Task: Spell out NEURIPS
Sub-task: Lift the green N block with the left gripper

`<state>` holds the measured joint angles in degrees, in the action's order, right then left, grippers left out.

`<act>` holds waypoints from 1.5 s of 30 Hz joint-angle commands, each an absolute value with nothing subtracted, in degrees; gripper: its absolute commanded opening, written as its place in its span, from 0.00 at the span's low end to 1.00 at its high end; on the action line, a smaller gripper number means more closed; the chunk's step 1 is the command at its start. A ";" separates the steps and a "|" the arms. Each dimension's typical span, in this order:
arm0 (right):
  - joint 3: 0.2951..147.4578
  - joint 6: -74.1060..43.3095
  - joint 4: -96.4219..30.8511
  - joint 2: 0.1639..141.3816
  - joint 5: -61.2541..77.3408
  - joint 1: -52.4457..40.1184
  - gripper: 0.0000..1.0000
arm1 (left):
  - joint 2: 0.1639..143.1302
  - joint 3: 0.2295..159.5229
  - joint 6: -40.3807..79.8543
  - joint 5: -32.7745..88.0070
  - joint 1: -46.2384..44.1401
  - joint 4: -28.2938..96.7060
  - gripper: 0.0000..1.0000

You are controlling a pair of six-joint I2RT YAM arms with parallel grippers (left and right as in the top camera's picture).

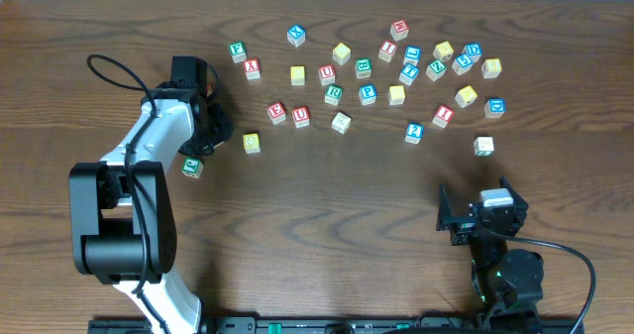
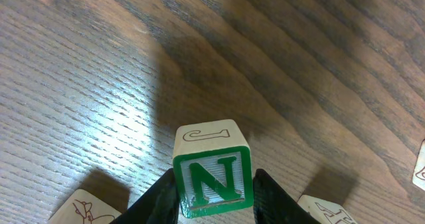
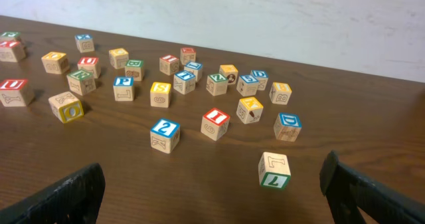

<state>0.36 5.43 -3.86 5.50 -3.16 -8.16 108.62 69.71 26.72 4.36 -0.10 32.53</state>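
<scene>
Brown wood-grain table [image 1: 327,235] is carrying two arms and a scatter of alphabet blocks. The left arm [image 1: 139,175], white and black, is reaching up along the left side, while the black right arm [image 1: 500,265] is sitting folded near the bottom right edge. The left gripper [image 2: 214,207] is clamping its two dark fingers against opposite sides of the green N block [image 2: 212,177], whose N face is looking at the wrist camera; whether the block is touching the wood cannot be told. Overhead, this block is mostly hidden under the left gripper, near another green-lettered block. The right gripper [image 3: 209,174] is standing wide apart, its two fingers showing at the picture's edges with a green-lettered block on the table between them. Counting overhead, twenty-nine blocks are showing, lettered in red, blue, green and yellow; twenty-seven are spreading across the upper middle and right, with one green-lettered block [image 1: 483,146] lying nearest the right gripper.
</scene>
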 commanded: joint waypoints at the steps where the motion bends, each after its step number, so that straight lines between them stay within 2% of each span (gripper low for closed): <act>1: 0.32 5.19 -4.10 5.26 -3.01 -7.86 0.99 | 108.38 68.79 26.15 4.12 -0.08 32.42 0.33; 23: 0.32 5.19 -4.10 5.26 -3.01 -7.86 0.99 | 107.20 69.47 25.47 4.08 -0.05 32.97 0.26; 37: 0.32 5.19 -4.10 5.26 -3.01 -7.86 0.99 | 94.48 69.67 20.64 4.14 -0.08 38.65 0.25; 41: 0.32 5.19 -4.10 5.26 -3.01 -7.86 0.99 | 90.70 69.67 17.23 7.68 -0.08 42.19 0.25; 45: 0.32 5.19 -4.10 5.26 -3.01 -7.86 0.99 | 87.55 69.67 16.47 8.88 -0.10 47.07 0.22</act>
<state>0.36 5.43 -3.86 5.50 -3.14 -8.16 89.95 69.71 18.96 7.05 -0.12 44.49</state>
